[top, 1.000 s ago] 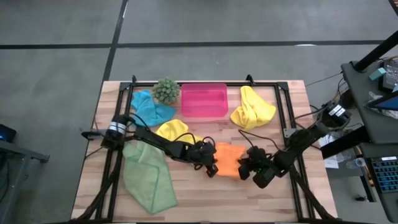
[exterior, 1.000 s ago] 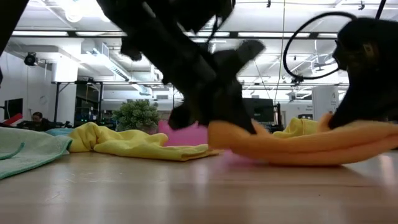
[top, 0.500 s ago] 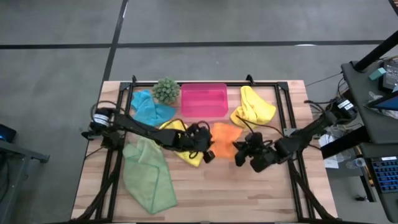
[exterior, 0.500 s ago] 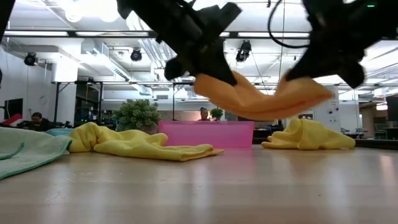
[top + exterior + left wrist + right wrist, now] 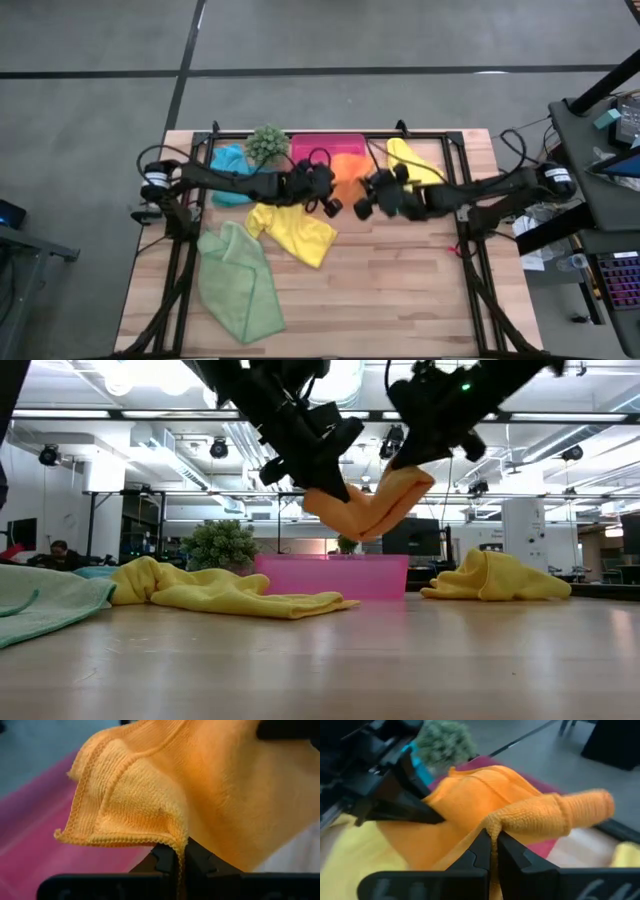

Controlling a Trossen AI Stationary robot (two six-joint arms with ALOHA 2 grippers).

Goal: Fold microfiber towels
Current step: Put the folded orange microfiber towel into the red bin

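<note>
Both arms are holding the orange towel (image 5: 347,178) in the air above the pink tray (image 5: 312,143) at the far side of the table (image 5: 400,290). The left gripper (image 5: 322,190) is pinching one edge of the cloth, fingers pressed together on the hem, as the left wrist view is showing. The right gripper (image 5: 378,195) is clamping the opposite edge in the same manner. In the low view the orange towel (image 5: 368,510) is sagging in a fold between the two grips, clear of the tray (image 5: 330,575) beneath it.

The other cloths are lying on the table. One yellow towel (image 5: 292,226) is sitting spread and rumpled near the middle, just below the left arm. The second yellow towel (image 5: 420,165) is lying bunched to the right of the tray. The teal towel (image 5: 228,160) is lying crumpled at the far left, beside the small green plant (image 5: 266,145). The light green towel (image 5: 238,280) is lying at the near left, partly folded.
</note>
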